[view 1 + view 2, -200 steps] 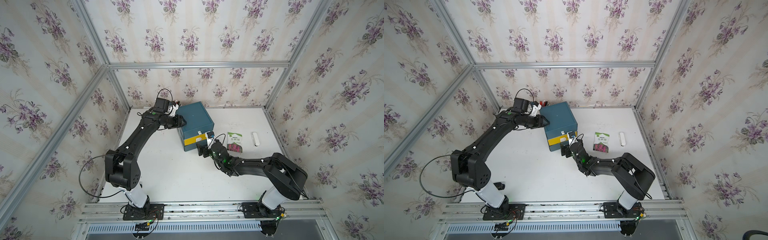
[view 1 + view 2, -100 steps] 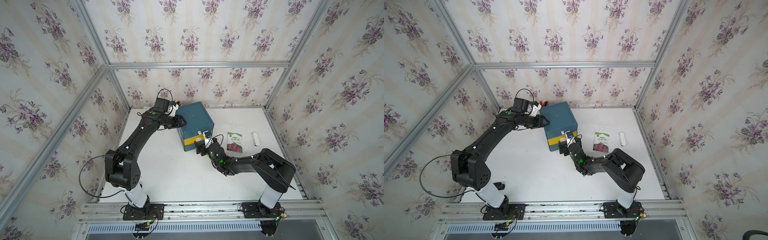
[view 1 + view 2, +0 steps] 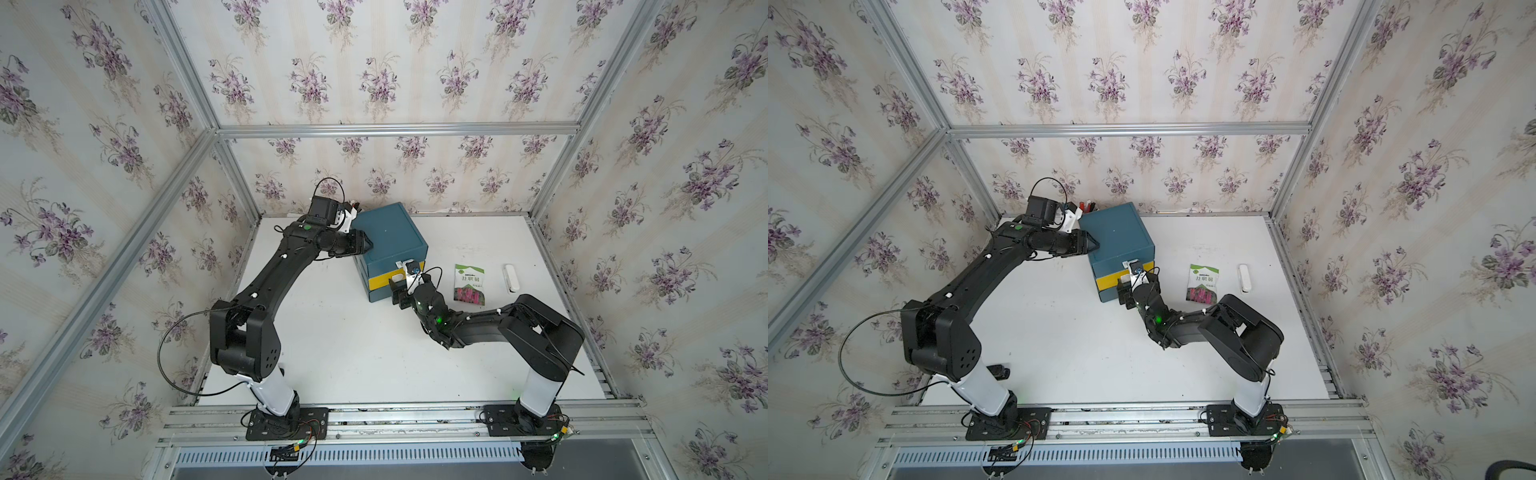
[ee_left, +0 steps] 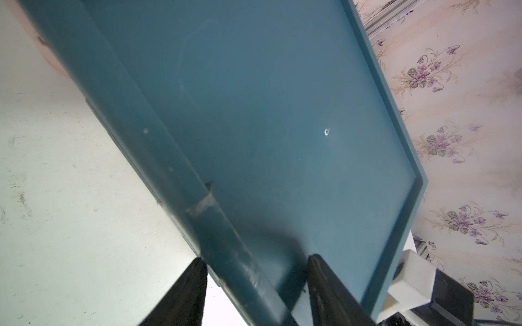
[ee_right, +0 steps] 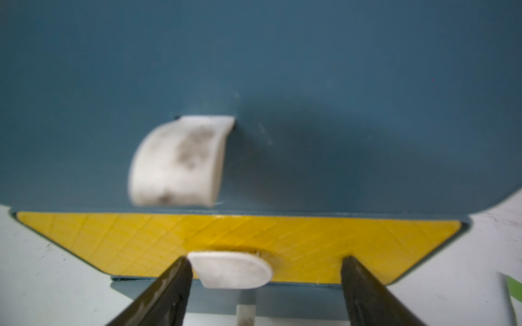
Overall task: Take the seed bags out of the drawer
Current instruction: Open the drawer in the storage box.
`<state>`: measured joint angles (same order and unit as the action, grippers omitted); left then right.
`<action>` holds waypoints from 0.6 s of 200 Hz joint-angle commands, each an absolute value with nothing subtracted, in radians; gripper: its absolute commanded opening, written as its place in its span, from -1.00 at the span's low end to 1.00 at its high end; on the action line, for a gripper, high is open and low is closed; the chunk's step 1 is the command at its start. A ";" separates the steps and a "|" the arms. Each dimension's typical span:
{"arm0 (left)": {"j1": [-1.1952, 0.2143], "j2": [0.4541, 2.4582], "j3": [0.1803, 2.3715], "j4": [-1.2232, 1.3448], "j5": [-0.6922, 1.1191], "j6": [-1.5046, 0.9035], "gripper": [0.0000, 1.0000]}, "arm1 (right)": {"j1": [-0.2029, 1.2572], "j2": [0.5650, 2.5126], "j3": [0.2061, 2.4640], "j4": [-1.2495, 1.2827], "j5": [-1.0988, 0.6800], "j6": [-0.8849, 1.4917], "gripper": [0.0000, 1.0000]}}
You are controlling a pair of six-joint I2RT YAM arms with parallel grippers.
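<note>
Right gripper (image 5: 265,262) gapes wide at the yellow drawer (image 5: 353,237), jaws either side of its white handle (image 5: 230,269), nothing held. Left gripper (image 4: 255,259) is clamped on the blue cabinet (image 3: 388,235) rim, bracing it.

Risk: the handle sits off-centre, against one finger, so closing may slip off, and a pull could drag the cabinet if the brace slides.

One seed bag (image 3: 469,284) lies on the table (image 3: 353,353) beside the right arm. No others show, probably inside the drawer. A white stick (image 3: 512,277) lies further out, blocking nothing.

Right hand (image 3: 397,292) at front of blue drawer unit (image 3: 390,237), seed bag (image 3: 469,285) lying flat nearby
</note>
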<state>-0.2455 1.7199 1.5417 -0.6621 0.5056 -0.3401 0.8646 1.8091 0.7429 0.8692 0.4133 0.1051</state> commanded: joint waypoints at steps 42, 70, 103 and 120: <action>-0.245 1.743 1.520 -0.890 0.388 -0.279 0.18 | 0.864 1.825 0.767 0.899 0.393 0.105 0.48; -0.245 1.741 1.521 -0.892 0.387 -0.277 0.18 | 0.865 1.829 0.773 0.896 0.394 0.112 0.35; -0.245 1.742 1.519 -0.894 0.388 -0.273 0.18 | 0.864 1.830 0.781 0.886 0.392 0.119 0.09; -0.244 1.743 1.519 -0.894 0.388 -0.274 0.18 | 0.867 1.827 0.777 0.879 0.394 0.123 -0.03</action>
<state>-0.2432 1.7199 1.5391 -0.6575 0.5072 -0.3290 0.8677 1.8267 0.7719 0.8547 0.3882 0.1097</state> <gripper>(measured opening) 0.593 0.515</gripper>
